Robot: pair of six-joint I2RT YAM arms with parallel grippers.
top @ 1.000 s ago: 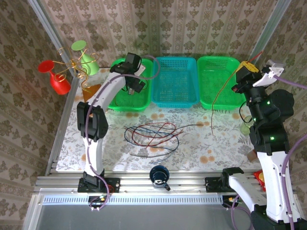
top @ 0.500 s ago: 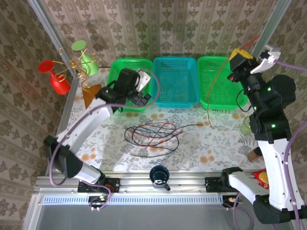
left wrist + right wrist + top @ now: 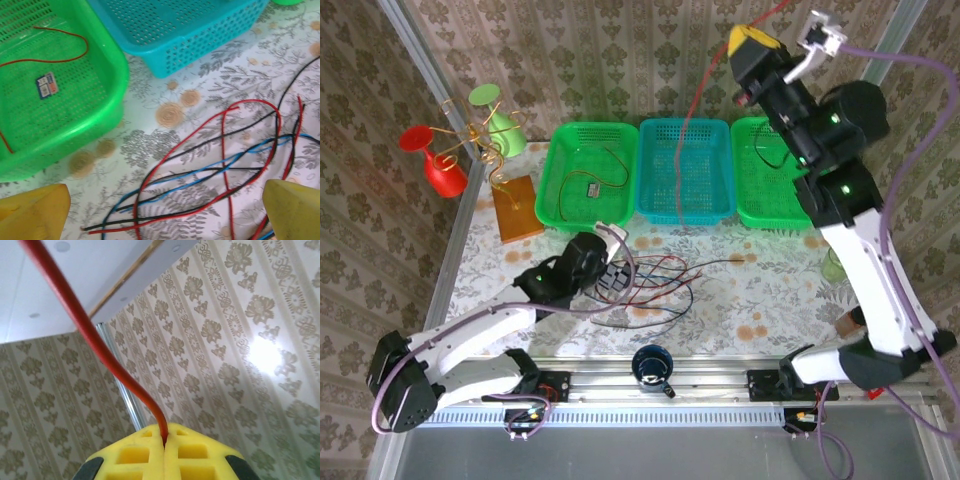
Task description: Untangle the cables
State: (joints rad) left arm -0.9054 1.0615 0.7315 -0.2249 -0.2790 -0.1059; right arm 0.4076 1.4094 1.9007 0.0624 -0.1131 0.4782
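Left gripper (image 3: 612, 281), jaws wide apart, sat low over the tangle (image 3: 655, 285) of red, blue and black cables, which lay loose on the table (image 3: 770, 300) toward the middle of its near edge. Right gripper (image 3: 752, 45) — raised high above the far edge — was clamped on one red cable (image 3: 688, 120) hanging down over the blue basket (image 3: 685, 213). Another thin cable (image 3: 65, 61) lay in the green basket (image 3: 112, 80).
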